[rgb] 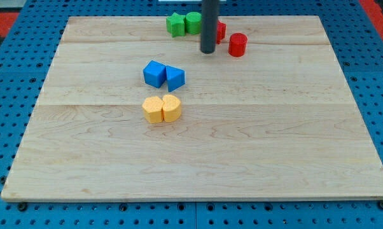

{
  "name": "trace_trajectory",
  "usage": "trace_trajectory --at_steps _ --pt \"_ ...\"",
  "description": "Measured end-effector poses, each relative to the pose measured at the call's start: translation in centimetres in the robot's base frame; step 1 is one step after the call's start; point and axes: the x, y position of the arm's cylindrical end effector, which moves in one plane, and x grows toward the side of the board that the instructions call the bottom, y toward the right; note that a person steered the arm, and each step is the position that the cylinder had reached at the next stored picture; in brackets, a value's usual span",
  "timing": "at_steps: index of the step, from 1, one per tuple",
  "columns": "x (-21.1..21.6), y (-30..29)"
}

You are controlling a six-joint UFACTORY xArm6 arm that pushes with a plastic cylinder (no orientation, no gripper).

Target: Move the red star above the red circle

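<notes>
My tip [208,51] rests on the wooden worktop [198,159] near the view's top edge, and the rod above it hides most of the red star [221,30], of which only a red sliver shows at the rod's right side, so its shape cannot be made out here. The red circle [237,45] stands just to the right of the tip and slightly below that sliver, near it but apart. There is no pincer on this arm, only the rod, so nothing can be spread or pressed together. Two green blocks [184,23] sit touching each other just left of the rod. Two blue blocks [164,75] and two yellow blocks [161,109] lie well apart, towards the middle. The star probably needs a short push to the right to stand above the circle. The risks, as I judge them: the worktop's top edge is near, so an upward push could send the star off; a careless sweep could knock the circle aside, or drag the green pair along.
</notes>
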Motion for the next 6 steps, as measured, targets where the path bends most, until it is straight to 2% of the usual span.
trace_trajectory --at_steps 3,4,6 --pt "-4.5 -1.1" --pt "-4.5 -0.5" --pt "-4.6 4.4"
